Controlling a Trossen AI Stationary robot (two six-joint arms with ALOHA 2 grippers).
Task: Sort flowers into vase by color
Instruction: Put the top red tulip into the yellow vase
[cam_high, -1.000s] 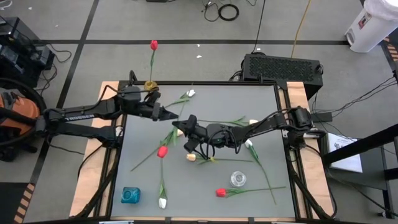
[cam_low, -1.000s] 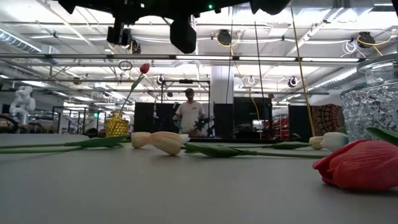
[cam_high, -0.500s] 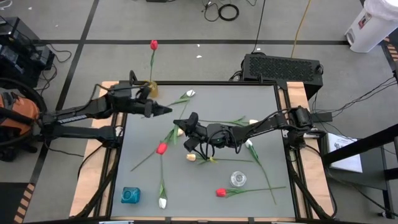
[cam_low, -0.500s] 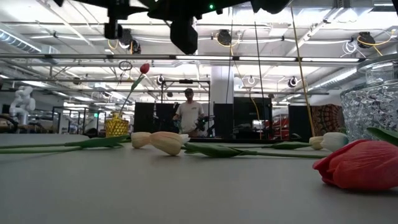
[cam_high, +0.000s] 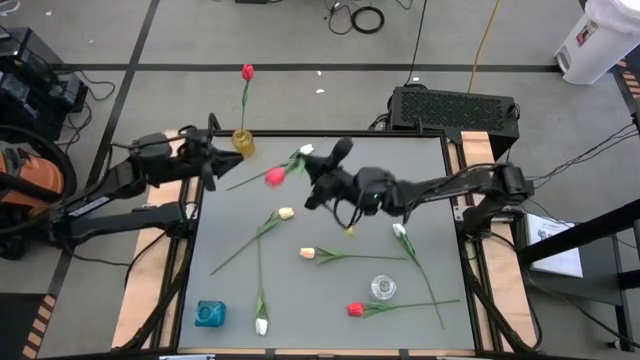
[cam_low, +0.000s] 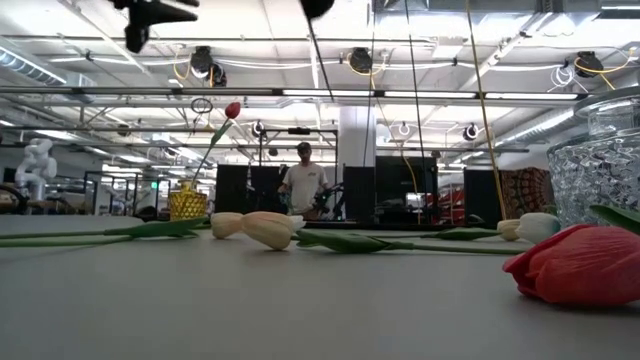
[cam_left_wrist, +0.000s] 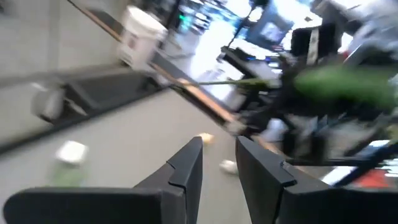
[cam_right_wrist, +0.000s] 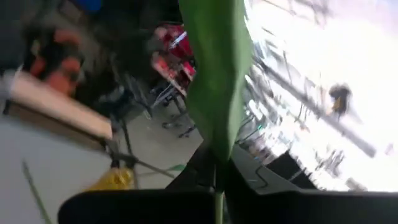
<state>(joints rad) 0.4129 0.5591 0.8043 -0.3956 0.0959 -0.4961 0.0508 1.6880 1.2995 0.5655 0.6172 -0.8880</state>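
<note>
Three vases stand on the table: a yellow one (cam_high: 241, 141) holding one red tulip (cam_high: 247, 72), a blue one (cam_high: 209, 314), a clear one (cam_high: 382, 288). Right gripper (cam_high: 318, 184) pinches a red tulip's stem (cam_right_wrist: 217, 74) aloft, bloom (cam_high: 274, 177) toward the left gripper (cam_high: 207, 160), whose fingers (cam_left_wrist: 186, 167) are narrowly parted and empty. About six tulips lie below them.

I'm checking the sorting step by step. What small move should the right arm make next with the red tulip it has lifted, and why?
Probably carry it on toward the yellow vase at the table's far left corner. The right claw is shut on the red tulip, lifted off the table, and that vase already holds a red flower. The left claw is still moving, high up near the vase.
</note>
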